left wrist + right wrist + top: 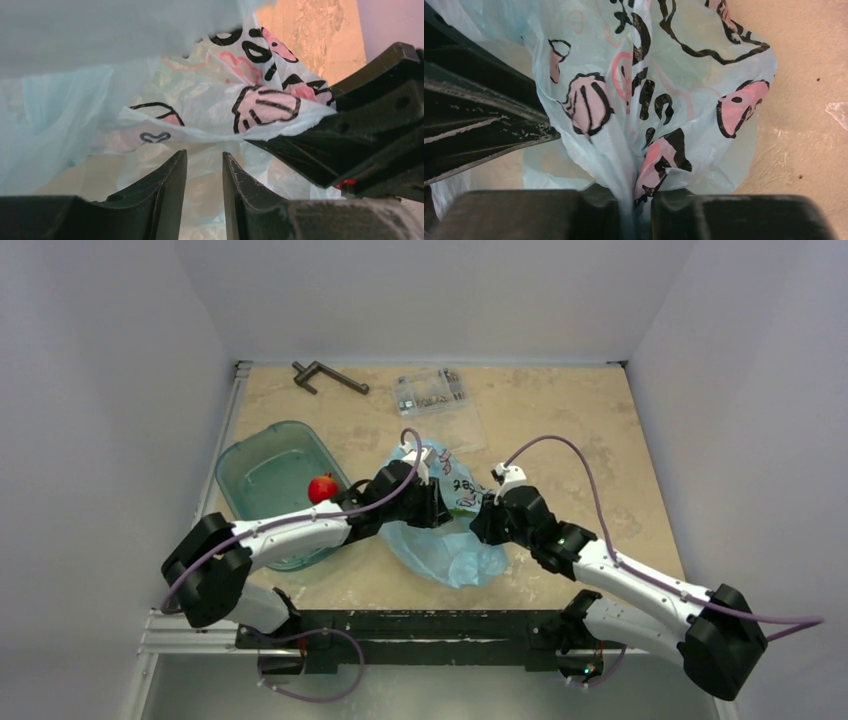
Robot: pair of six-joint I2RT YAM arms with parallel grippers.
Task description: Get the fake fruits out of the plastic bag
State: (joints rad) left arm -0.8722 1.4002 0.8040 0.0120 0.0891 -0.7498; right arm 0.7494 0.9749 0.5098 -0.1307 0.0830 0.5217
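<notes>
- The right fingers (609,220) are slightly apart around a gathered fold of the thin light-blue translucent plastic bag (704,65), at its whitish panel printed in black and pink.
- The left fingers (172,185) stand a narrow gap apart, right at the bag's film; I cannot tell whether they touch it.
- The two sets of fingers are near each other, meeting from opposite sides of the printed panel.
- The bag lies crumpled on the beige desk (570,420), between the two arms and towards the near edge.
- A dark red plastic toy apple (322,487) sits in the teal translucent tub (250,475), by its right rim and just beside the left arm.
- A clear flat parts box (432,392) and a dark metal bar-shaped tool (328,376) lie at the back of the desk, well apart from the bag.
</notes>
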